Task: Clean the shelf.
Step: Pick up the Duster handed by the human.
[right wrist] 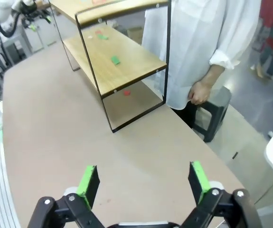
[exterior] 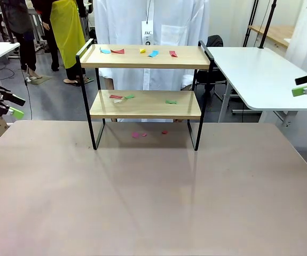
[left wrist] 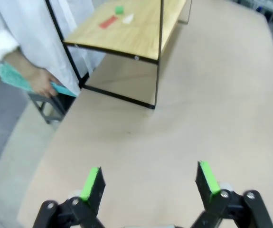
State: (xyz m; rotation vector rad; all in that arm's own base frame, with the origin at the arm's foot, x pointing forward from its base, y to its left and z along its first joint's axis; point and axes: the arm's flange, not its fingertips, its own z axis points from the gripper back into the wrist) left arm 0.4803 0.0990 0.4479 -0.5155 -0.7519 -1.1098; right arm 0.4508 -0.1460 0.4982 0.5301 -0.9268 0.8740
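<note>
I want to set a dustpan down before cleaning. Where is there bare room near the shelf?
The beige tabletop in front of the shelf is bare. Crowded: paper scraps along the top board, more on the lower board and on the table underneath.

I see the shelf (exterior: 153, 108) between my left gripper (exterior: 17, 105) and right gripper (exterior: 301, 86), well apart from both. Coloured scraps (exterior: 153, 53) litter its boards. Both grippers' jaws stand spread.

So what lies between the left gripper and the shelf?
Bare tabletop, nothing on it, from the open left gripper to the shelf; the left wrist view shows it.
</note>
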